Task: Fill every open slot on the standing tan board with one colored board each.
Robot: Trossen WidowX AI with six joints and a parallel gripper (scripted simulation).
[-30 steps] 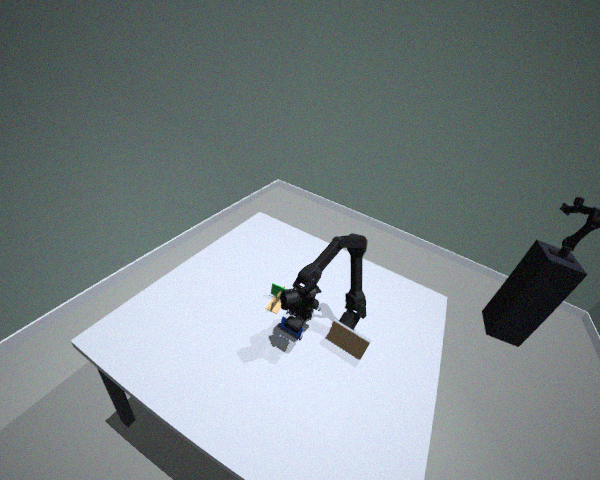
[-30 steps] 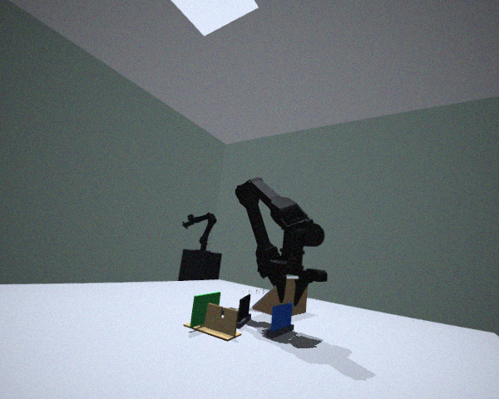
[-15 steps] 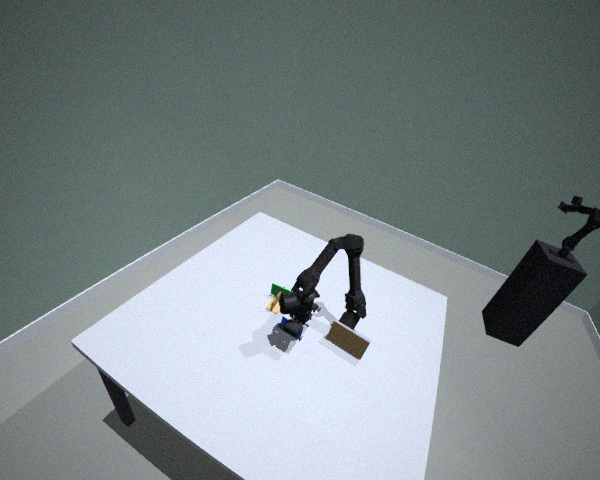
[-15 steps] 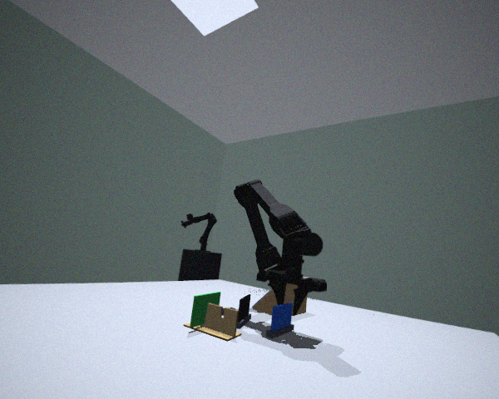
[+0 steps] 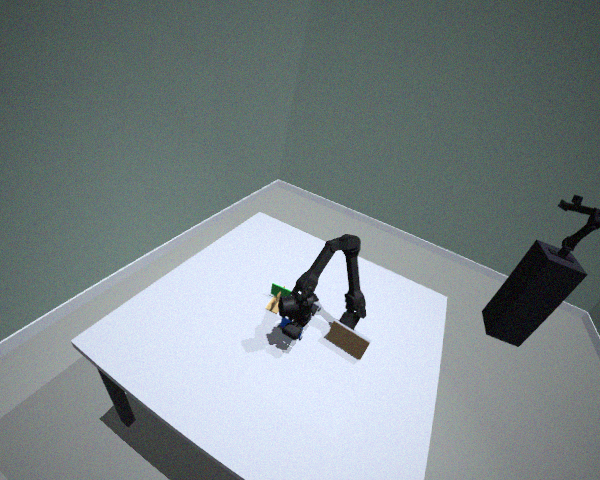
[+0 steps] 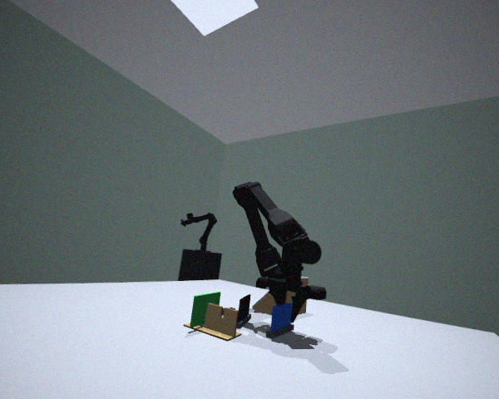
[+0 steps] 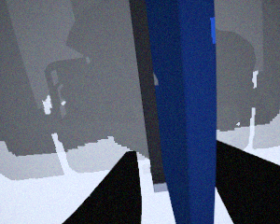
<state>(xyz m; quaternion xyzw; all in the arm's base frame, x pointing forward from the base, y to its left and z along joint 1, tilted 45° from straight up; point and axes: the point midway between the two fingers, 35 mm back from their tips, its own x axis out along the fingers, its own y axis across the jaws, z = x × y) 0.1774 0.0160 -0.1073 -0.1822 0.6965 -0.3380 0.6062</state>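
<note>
The claw (image 5: 296,322) (image 6: 288,312) (image 7: 172,155) is partly open, fingers either side of the thin, flat blue board (image 5: 285,322) (image 6: 281,317) (image 7: 189,112), upright in its dark holder (image 6: 279,332) (image 7: 149,112) on the table (image 5: 186,330) (image 6: 112,343). Beyond, a green board (image 5: 278,289) (image 6: 205,307) stands crosswise on the notched tan board (image 5: 273,304) (image 6: 220,321).

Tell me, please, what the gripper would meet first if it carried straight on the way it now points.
Probably the dark holder or the white table: the gripper points down around the blue board. Depth is unclear.
</note>
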